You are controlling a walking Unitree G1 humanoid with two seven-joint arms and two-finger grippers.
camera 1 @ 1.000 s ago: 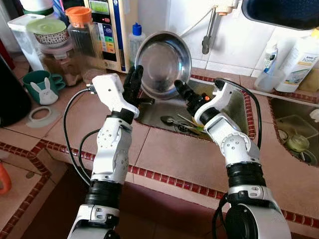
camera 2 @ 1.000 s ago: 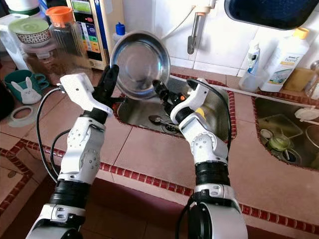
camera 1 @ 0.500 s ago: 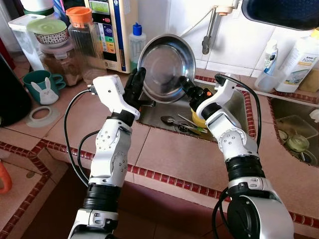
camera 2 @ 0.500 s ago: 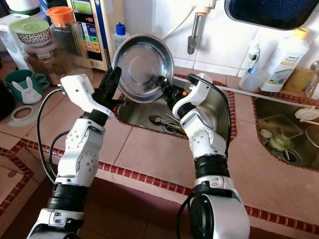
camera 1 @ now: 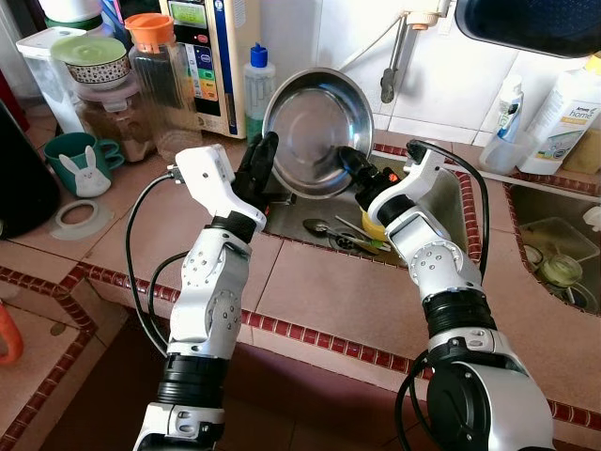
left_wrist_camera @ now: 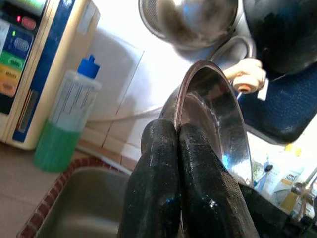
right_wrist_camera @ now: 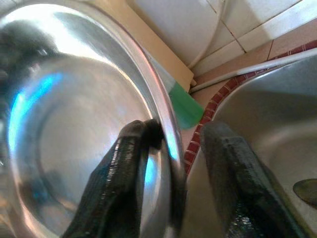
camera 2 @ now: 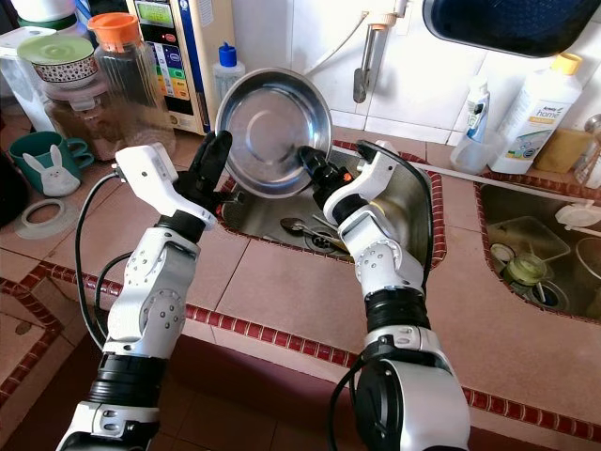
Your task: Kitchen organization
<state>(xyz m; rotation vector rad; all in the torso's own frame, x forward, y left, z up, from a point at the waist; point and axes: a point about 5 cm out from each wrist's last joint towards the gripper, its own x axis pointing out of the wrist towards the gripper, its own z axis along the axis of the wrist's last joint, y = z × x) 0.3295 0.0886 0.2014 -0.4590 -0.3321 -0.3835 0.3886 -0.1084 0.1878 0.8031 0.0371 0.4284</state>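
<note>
While the left claw (camera 1: 264, 166) clamped the steel bowl (camera 1: 317, 127) by its rim above the sink (camera 1: 441, 202), the right claw (camera 1: 349, 165) straddled the opposite rim — parted, unclenched.

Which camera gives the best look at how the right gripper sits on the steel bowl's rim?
The right wrist view: the steel bowl rim runs between the right gripper fingers, one inside, one outside with a gap. The eye views show the whole bowl tilted over the sink. The left wrist view shows the left gripper pinching the rim.
</note>
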